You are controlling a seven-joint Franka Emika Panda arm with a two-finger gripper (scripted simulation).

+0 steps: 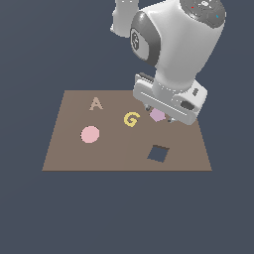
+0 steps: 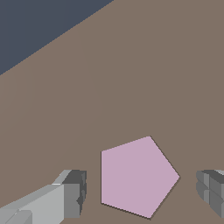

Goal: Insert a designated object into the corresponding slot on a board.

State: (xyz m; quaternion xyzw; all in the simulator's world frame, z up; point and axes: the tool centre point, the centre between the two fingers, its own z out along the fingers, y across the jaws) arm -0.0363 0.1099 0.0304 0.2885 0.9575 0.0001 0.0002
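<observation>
One brown board (image 1: 64, 149) carries one lilac pentagon block (image 2: 135, 177), one pink disc (image 1: 90, 134), one yellow letter G (image 1: 131, 119), one tan letter A (image 1: 96, 103) and one dark cutout (image 1: 158, 154). The only writing is those two letters. The hand (image 2: 140, 190) hangs low over the board with its fingers (image 2: 72, 192) apart, the pentagon block lying flat on the board between them, touching neither. The cutout lies well apart from the hand.
</observation>
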